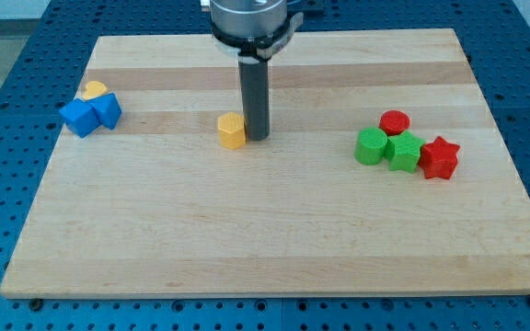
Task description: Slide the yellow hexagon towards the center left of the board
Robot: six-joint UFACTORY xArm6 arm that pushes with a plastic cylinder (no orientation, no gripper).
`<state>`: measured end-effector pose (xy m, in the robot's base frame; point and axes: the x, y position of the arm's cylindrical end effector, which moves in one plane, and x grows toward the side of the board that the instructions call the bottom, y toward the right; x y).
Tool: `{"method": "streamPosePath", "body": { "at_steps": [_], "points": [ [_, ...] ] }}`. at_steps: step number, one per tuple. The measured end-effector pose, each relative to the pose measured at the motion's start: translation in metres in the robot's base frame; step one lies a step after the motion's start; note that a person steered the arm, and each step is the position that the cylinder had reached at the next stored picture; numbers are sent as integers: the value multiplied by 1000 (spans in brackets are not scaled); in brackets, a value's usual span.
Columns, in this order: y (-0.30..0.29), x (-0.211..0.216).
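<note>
The yellow hexagon [232, 131] sits on the wooden board [274, 239], a little left of the board's middle and in its upper half. My tip [256, 138] rests on the board right beside the hexagon's right side, touching or nearly touching it. The dark rod rises straight up from there to the arm's mount at the view's top.
At the board's left edge two blue blocks [91, 114] sit together with a yellow block [94, 90] just behind them. At the right a cluster holds a red cylinder [395, 121], a green cylinder [371, 146], a green block [405, 152] and a red star [439, 157].
</note>
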<state>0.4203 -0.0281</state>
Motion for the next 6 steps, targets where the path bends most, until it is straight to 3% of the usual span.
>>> {"method": "streamPosePath", "body": {
  "at_steps": [1, 4, 6],
  "points": [
    [-15, 10],
    [-4, -16],
    [-56, -19]
  ]
}}
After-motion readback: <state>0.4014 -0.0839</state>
